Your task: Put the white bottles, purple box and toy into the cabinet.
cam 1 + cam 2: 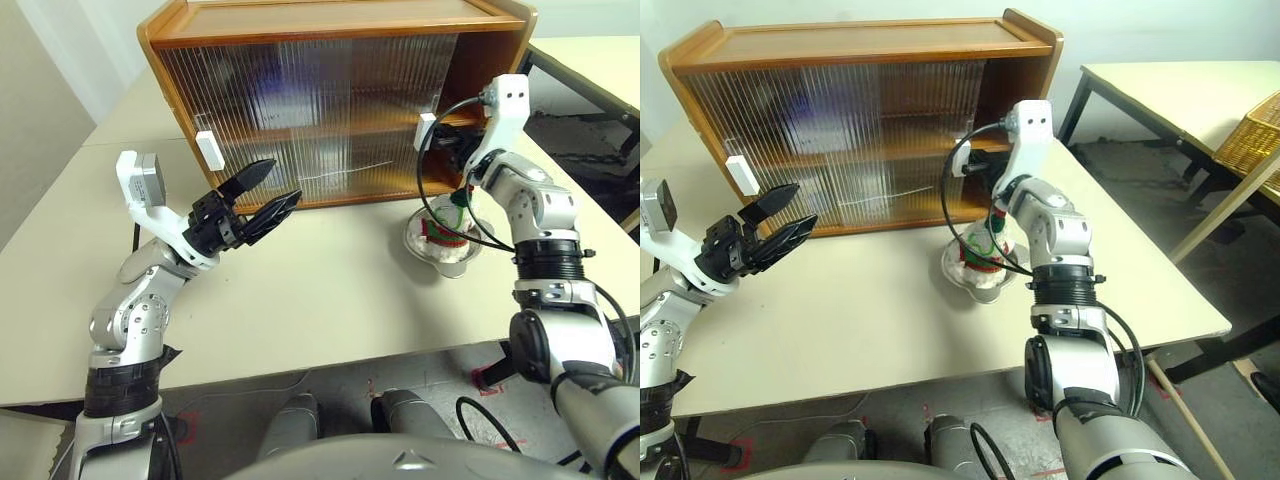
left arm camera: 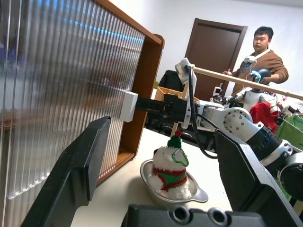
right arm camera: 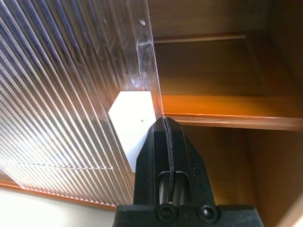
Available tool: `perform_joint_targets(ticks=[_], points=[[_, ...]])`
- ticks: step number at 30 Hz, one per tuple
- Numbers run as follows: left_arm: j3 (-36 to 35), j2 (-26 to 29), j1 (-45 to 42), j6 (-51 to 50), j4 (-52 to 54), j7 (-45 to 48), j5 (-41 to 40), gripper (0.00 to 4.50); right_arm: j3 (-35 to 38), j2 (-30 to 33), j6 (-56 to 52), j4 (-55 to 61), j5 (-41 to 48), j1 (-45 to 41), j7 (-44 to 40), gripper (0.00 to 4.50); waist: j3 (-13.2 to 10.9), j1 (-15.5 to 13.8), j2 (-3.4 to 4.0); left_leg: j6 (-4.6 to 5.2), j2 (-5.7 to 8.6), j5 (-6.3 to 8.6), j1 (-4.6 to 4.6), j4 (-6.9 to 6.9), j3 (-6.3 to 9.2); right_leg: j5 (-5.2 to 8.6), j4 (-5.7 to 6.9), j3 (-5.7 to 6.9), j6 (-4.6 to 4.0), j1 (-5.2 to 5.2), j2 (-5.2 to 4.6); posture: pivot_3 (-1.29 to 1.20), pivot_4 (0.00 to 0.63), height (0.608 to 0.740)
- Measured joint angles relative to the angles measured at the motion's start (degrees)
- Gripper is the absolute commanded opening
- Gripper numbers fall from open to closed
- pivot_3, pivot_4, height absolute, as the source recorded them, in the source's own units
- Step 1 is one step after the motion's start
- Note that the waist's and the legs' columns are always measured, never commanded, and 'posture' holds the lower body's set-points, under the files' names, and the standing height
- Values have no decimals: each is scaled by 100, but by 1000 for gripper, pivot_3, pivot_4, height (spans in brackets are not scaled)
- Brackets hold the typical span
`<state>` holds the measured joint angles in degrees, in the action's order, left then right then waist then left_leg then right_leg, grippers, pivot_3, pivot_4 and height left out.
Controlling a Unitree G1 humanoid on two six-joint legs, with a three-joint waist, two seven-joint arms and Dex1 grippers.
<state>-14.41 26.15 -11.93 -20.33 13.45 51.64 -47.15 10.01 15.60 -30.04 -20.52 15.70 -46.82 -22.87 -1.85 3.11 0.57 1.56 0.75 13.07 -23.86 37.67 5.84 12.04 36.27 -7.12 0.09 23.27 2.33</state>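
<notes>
The cabinet (image 1: 330, 100) stands at the back of the surface (image 1: 330, 290), its sliding doors facing forward. Before its right end sits a bowl (image 1: 443, 252) with the toy (image 1: 447, 228) in it. The right gripper (image 3: 164, 124) is up at the right door's handle (image 3: 134, 118), tip against the door's edge (jaws pressed together), beside the open shelves. The left gripper (image 1: 265, 195) hovers above the surface before the left door, near its handle (image 1: 207, 148). A person (image 2: 260, 54) stands well behind.

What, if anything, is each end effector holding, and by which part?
Nothing is held: the left end effector is open in the air, and the right end effector is shut against the cabinet door's white handle.
</notes>
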Motion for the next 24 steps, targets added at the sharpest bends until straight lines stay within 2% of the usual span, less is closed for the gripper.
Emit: perform_joint_targets(ticks=[24], points=[[-6,-20,119,17,137,-130,14,4500,-261,-1121,-220,-132,24,-269,42,19,-1,-17,1,-8,-3,3,-8,-24,1,3,8,-1,-13,25,5,17,36,740]])
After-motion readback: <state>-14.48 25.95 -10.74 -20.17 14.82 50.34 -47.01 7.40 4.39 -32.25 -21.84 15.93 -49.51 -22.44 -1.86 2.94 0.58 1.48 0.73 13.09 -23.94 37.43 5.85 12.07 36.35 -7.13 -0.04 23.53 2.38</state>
